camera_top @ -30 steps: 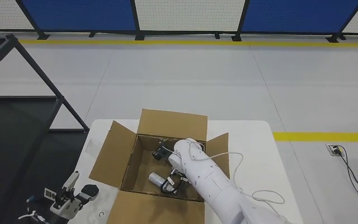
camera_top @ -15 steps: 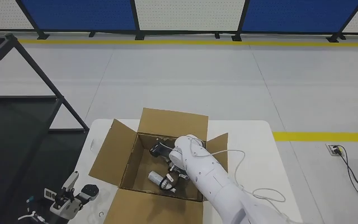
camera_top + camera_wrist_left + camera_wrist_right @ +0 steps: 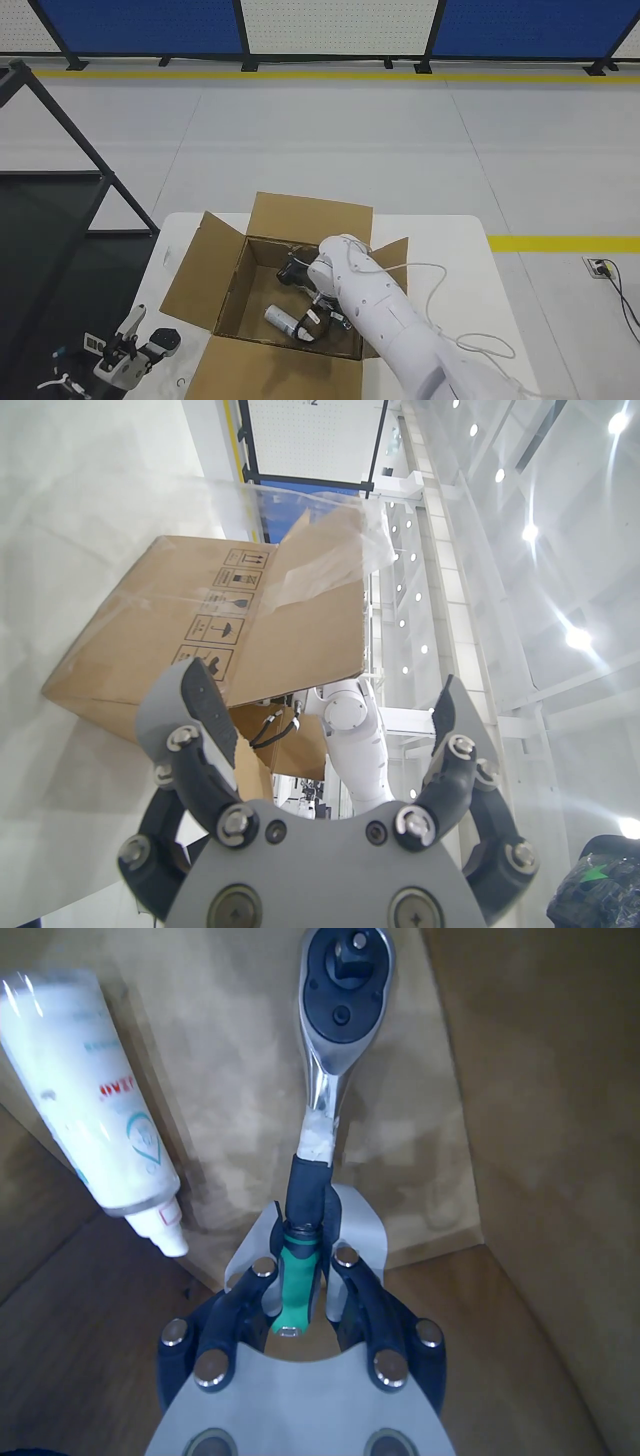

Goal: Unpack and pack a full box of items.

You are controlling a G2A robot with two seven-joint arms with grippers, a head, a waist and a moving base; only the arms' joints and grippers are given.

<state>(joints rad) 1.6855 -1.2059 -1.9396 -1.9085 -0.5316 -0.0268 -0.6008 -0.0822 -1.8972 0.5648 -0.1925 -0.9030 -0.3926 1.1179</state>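
Right end effector [image 3: 305, 1228] clamps the ratchet wrench [image 3: 345, 993] by its green handle inside the box [image 3: 310, 215], long axis continuing the grip; tube [image 3: 90, 1093] lies at 6 o'clock; left end effector [image 3: 125, 355], wide, sits farther off at 8 o'clock

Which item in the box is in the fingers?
The ratchet wrench, gripped at its handle by the right gripper; the white tube lies loose beside it.

We find the top view bright and even; the box [image 3: 310, 218], toward 6 o'clock, is shaded inside. Left wrist view: ceiling lamps [image 3: 577, 637] flare in streaks and straight lines bow. Right wrist view is dimmer; the ratchet [image 3: 345, 1003] glints, probably from overhead light.
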